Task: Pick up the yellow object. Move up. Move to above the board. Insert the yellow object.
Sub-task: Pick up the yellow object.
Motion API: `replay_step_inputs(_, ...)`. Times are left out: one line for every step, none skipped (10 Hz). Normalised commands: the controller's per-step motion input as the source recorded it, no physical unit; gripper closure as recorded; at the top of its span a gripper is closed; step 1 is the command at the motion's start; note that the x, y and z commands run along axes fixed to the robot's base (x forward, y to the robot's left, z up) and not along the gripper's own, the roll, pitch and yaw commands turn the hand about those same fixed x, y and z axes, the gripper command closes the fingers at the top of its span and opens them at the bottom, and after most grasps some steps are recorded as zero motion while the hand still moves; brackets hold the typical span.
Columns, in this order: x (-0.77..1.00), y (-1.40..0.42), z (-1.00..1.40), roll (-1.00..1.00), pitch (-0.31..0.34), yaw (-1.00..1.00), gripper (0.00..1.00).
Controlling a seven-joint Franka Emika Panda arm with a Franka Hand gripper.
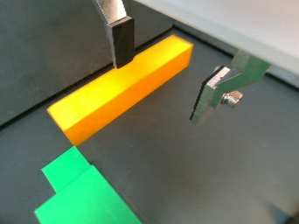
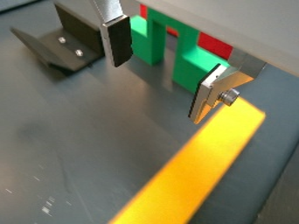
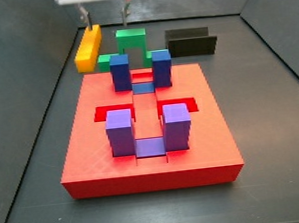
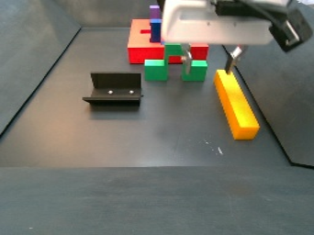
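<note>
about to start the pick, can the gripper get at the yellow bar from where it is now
Probably yes. The gripper is open, over one end of the yellow bar, one finger by its edge. Nothing lies on the bar; the green block stands beside it, apart.

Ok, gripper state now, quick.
Gripper: open, holding nothing, low over the yellow object, one finger at the bar's edge, the other clear of it.

Claw visible below its own white housing in a side view. Yellow object runs off the frame edge in a wrist view, and the board sits partly behind the green block.
</note>
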Motion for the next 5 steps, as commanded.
replay_step_inputs(-0.32,0.18,-0.32,0.00,-0.060,0.00,0.00)
replay_step_inputs(-0.33,0.44,-0.09,-0.06,-0.059,0.00,0.00)
replay_step_inputs(-0.43,0.39,-0.13,-0.01,-0.056,0.00,0.00)
replay_step_inputs(-0.25,0.07,-0.04,0.00,-0.013,0.00,0.00)
replay_step_inputs(-0.22,0.01,-0.03,0.00,0.000,-0.02,0.00)
